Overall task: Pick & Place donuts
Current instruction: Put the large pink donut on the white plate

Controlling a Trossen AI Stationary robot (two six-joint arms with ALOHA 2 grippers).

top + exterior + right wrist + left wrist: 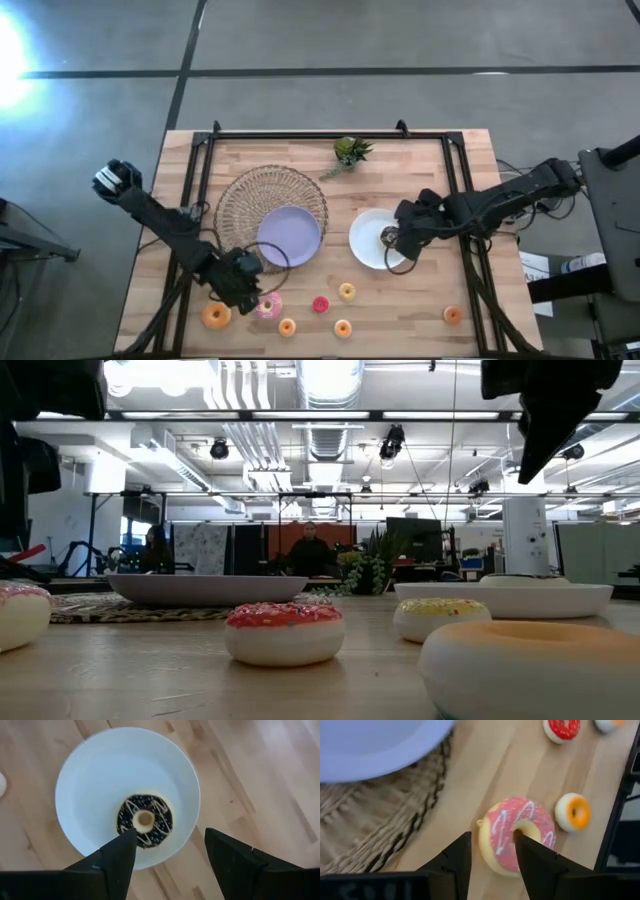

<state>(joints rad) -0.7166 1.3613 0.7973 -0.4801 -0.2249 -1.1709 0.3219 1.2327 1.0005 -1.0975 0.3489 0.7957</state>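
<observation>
The left gripper (243, 283) sits low at the near edge of the table, its fingers (455, 857) part open above the pink donut (517, 840). They do not touch it. Just behind that donut lies a woven mat (250, 195) with the lavender plate (289, 236) resting on its near part, so the mat's rim crowds the gripper's far side.

The right gripper (405, 240) hovers over the white plate (365, 245) with its fingers (117, 857) held wide apart and nothing between them. A chocolate donut (145, 821) lies in the middle of that plate.

The rest are loose along the table's near side: a large orange donut (216, 316) just beside the left gripper, a small orange one (287, 327), a red donut (320, 304), a yellow one (346, 291), another small one (343, 328) and an orange one (453, 315) well apart to the right. A small green plant (349, 152) stands near the far edge
</observation>
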